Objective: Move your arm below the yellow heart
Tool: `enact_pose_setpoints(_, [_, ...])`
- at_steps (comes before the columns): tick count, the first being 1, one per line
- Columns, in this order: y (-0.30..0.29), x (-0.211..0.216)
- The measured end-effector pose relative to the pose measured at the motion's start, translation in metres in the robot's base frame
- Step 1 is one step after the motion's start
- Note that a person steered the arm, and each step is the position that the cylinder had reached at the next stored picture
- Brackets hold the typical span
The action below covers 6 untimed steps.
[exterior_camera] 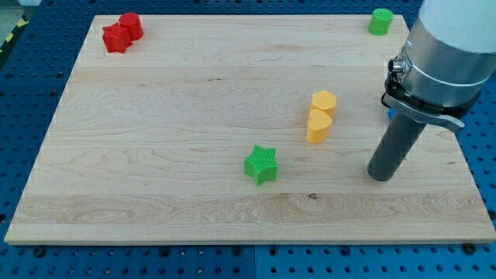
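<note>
A yellow heart (318,127) lies right of the board's middle, touching a yellow hexagon-like block (324,101) just above it. My tip (380,176) rests on the board to the right of the heart and a little lower than it, apart from it. The dark rod rises from the tip to the grey arm (446,54) at the view's right.
A green star (262,164) lies lower left of the heart. A red star (115,39) and a red cylinder (130,25) touch at the top left corner. A green cylinder (380,21) stands at the top right. The board's right edge (469,178) is well away from my tip.
</note>
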<state>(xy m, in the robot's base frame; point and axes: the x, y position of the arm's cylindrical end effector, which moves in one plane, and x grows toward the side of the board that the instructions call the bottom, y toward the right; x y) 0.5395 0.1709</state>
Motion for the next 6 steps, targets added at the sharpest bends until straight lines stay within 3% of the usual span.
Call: enact_pose_setpoints(6, [0.0, 0.022])
